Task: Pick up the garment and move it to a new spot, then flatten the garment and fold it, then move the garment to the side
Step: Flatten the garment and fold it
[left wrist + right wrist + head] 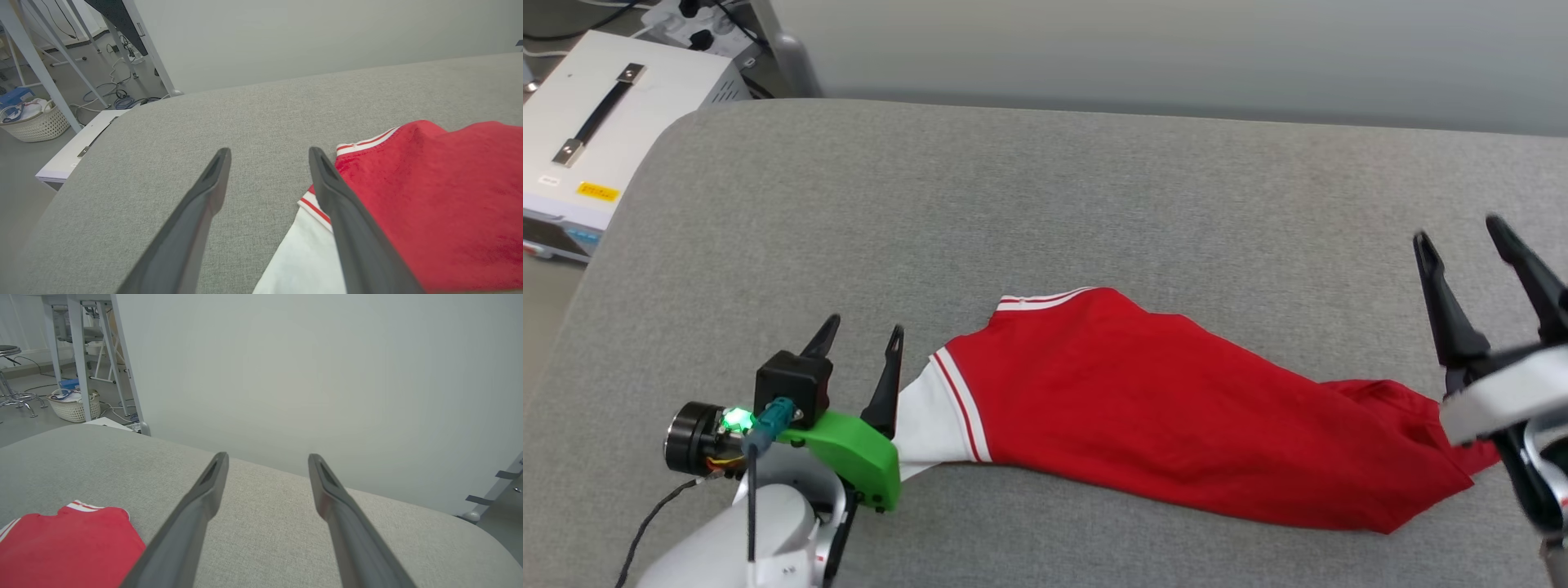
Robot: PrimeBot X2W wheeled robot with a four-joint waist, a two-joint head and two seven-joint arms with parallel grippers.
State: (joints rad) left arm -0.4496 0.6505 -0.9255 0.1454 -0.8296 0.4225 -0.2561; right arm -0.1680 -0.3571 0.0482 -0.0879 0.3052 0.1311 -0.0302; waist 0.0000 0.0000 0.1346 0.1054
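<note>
The red soft-fabric T-shirt with white sleeves [1176,408] is flanked on the grey fabric table [1045,188] by the left gripper [865,324] and right gripper [1458,228], both with jaws open and empty.

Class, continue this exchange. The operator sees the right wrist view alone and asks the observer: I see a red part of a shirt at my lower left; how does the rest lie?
Observer: The shirt lies bunched in a long strip across the grey table.
Operator: What is at its far end?
Observer: A white sleeve, beside the open left gripper, which holds nothing.
Operator: And my end?
Observer: Its crumpled red end lies back behind the right gripper, partly hidden by that arm's wrist.
</note>
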